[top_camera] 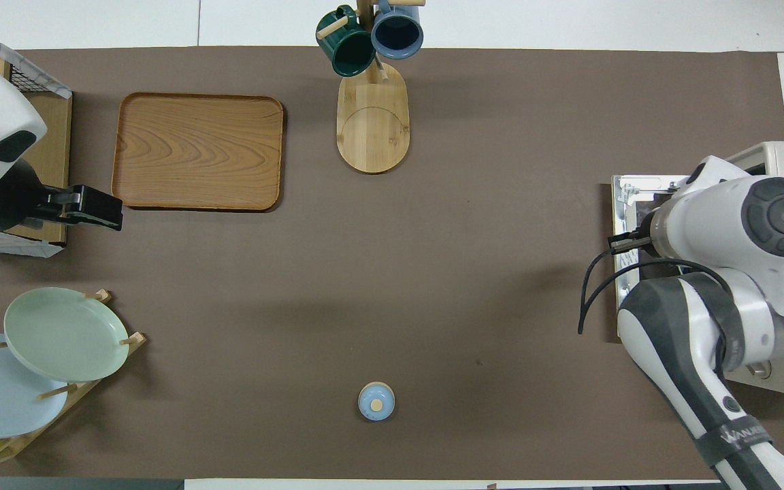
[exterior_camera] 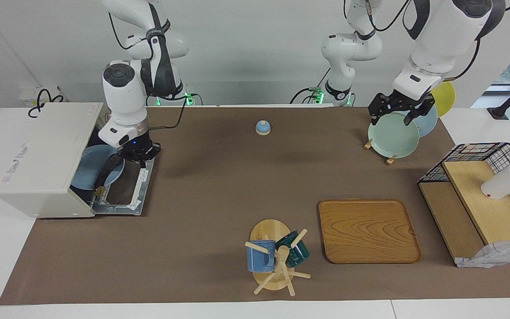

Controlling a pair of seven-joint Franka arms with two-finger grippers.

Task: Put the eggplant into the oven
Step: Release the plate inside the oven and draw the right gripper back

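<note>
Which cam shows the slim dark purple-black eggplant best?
The facing view. There the slim dark purple-black eggplant lies on a light blue plate in the mouth of the open cream-white toaster oven, its stem tip by the lowered door. In the overhead view the right arm covers the oven's mouth, so no eggplant shows.

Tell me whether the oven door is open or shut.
Open. The oven door lies folded flat on the mat, and a blue plate with the eggplant shows in the mouth.
</note>
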